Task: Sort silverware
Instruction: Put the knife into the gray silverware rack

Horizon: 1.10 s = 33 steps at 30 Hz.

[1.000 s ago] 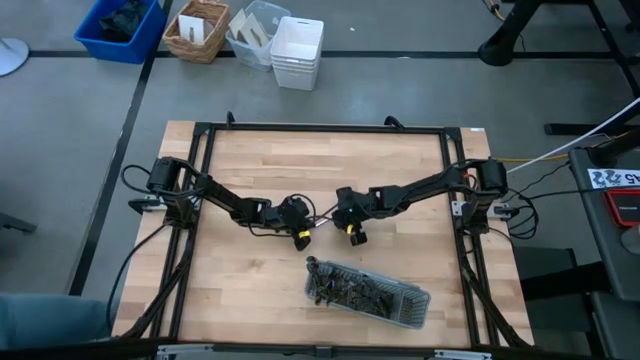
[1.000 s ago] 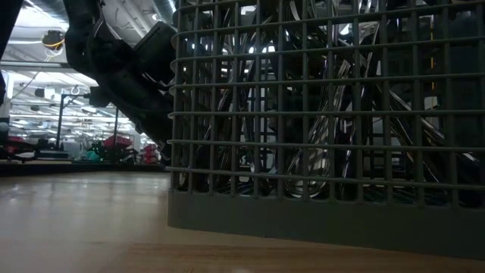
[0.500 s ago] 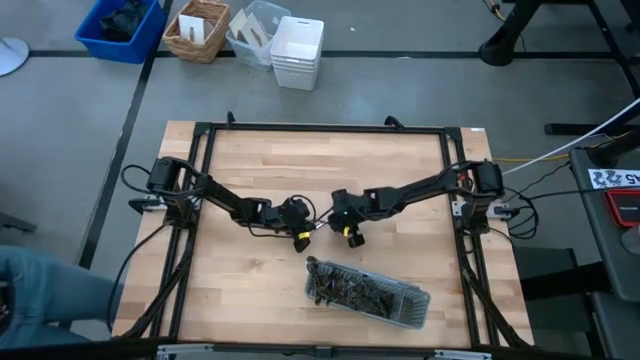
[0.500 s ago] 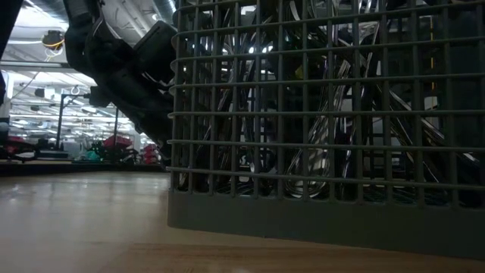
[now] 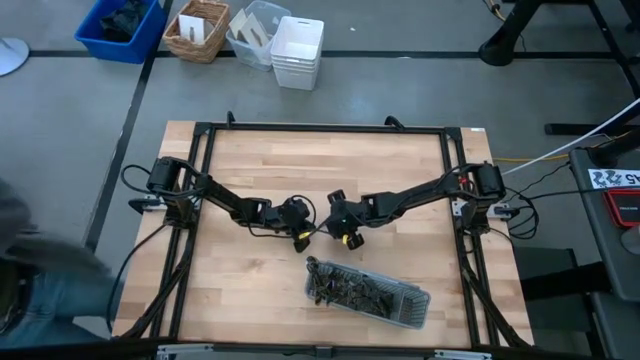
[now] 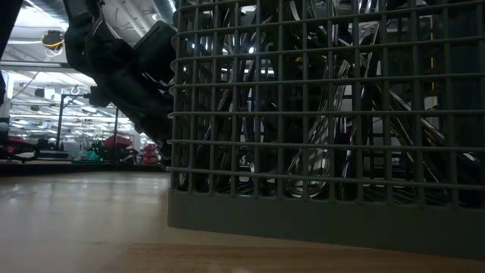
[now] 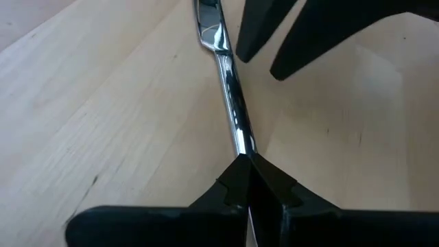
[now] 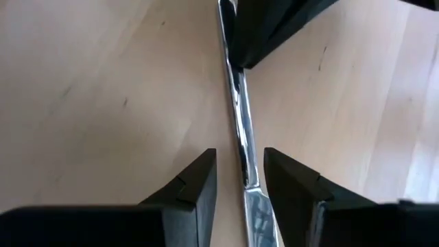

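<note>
A slim, shiny piece of silverware (image 7: 230,89) runs between my two grippers at the middle of the wooden table. My left gripper (image 5: 300,238) is shut on one end of it. My right gripper (image 5: 347,238) faces it from the table's right, open. Its fingers (image 8: 199,189) stand on either side of the piece's wider end (image 8: 255,213) and do not touch it. The long dark grey mesh tray (image 5: 367,292) lies near the front edge, with several more pieces of silverware (image 6: 326,114) piled inside. My left gripper pinches the narrow end of the piece (image 7: 241,147) between its two fingertips. The fingers slant down from the table's left and lie along the piece. The piece sticks straight out past the fingertips toward my right gripper. Whether its far end rests on the table does not show.
A black frame (image 5: 320,128) borders the table. On the floor beyond the far edge stand a blue bin (image 5: 120,25), a wicker basket (image 5: 197,30) and a white crate (image 5: 297,50). A person (image 5: 40,290) is at the near left corner.
My right gripper has moved a little toward the table's left, closer to my left gripper, and has rolled slightly. The person at the near left has shifted.
</note>
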Motion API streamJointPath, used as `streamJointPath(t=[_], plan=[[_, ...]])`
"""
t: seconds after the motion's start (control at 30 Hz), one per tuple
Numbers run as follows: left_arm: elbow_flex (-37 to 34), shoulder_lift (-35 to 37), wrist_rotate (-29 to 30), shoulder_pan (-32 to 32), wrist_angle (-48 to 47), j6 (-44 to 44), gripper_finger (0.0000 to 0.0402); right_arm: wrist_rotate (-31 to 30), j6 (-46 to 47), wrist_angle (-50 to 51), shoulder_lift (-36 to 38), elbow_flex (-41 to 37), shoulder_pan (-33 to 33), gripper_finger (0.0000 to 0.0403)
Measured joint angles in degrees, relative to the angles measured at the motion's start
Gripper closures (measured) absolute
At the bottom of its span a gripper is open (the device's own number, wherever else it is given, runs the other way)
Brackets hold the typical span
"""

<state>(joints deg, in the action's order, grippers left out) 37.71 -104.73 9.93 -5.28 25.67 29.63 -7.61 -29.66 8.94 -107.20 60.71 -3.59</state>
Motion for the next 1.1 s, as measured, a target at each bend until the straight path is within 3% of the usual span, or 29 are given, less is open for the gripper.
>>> streamJointPath(t=[0.37,0.57,0.83,1.1], plan=[[-0.02,0.02,-1.05,-0.07,0.11,-0.02,0.0398,2.31,-0.78,1.7,-0.87,-0.11,3.23,0.0278],[-0.04,0.02,-1.31,-0.07,0.17,-0.02,0.0398,8.51,-0.33,1.58,-2.06,0.04,4.59,0.0278],[-0.07,0.02,-1.33,-0.09,0.44,-1.45,0.0398,8.39,-0.21,1.98,-2.16,0.02,4.84,0.028],[-0.21,-0.16,-1.64,-0.09,3.67,-6.25,0.0398,14.33,7.04,4.7,-2.26,0.04,5.61,0.0343]])
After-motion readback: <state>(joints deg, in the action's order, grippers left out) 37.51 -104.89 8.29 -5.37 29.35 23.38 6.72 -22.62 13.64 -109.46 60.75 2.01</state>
